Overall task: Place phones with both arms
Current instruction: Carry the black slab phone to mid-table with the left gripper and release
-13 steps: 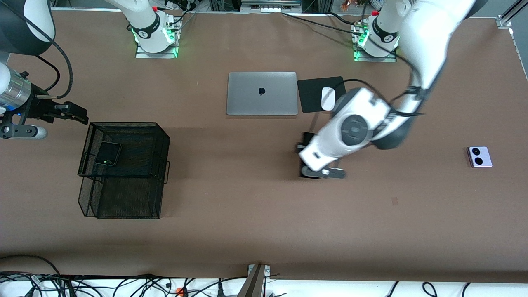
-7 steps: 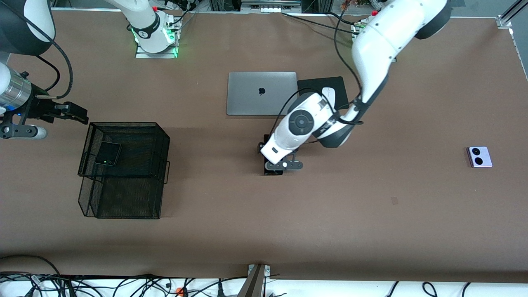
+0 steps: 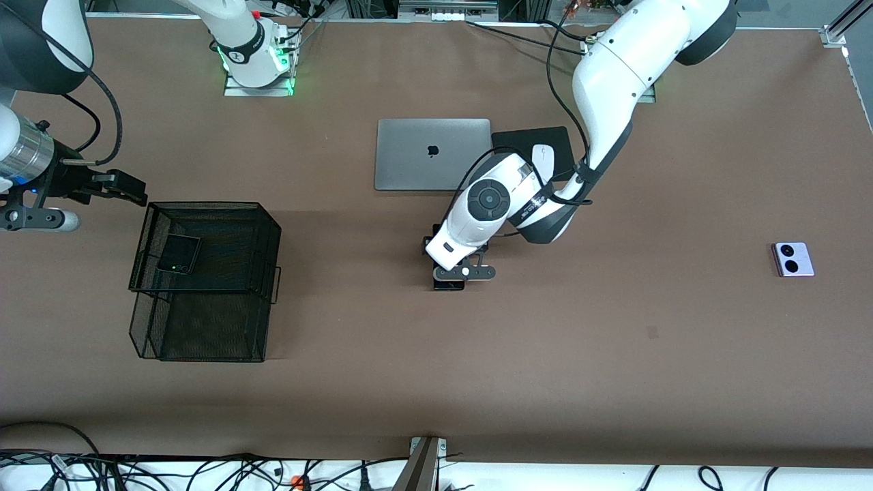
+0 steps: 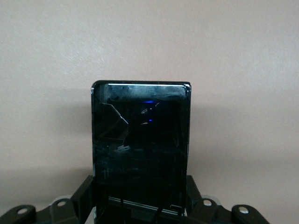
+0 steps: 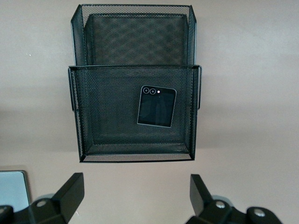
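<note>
The left gripper (image 3: pixel 450 276) hangs over the middle of the table (image 3: pixel 614 382), nearer the front camera than the silver laptop (image 3: pixel 433 154), its fingers (image 4: pixel 84 193) clamped on the long black phone (image 4: pixel 141 149). In the left wrist view that phone fills the middle of the picture, its dark glass smudged and reflecting a small blue light, with bare table surface under it. From the front only a dark edge of it shows below the wrist. The right gripper (image 3: pixel 112 185) waits in the air at the right arm's end of the table, just beside the black mesh basket (image 3: pixel 259 225), with its fingers (image 5: pixel 70 191) spread wide and nothing between them. The basket has two tiers, and the small black phone (image 3: pixel 179 254) lies flat in the upper tier; the right wrist view shows its two round lenses. The lavender phone (image 3: pixel 793 259) lies flat on the table toward the left arm's end, well apart from everything else, its two black circles facing up. A white mouse (image 3: pixel 543 159) sits on a black pad (image 3: pixel 518 140) just beside the laptop, partly covered by the left arm.
</note>
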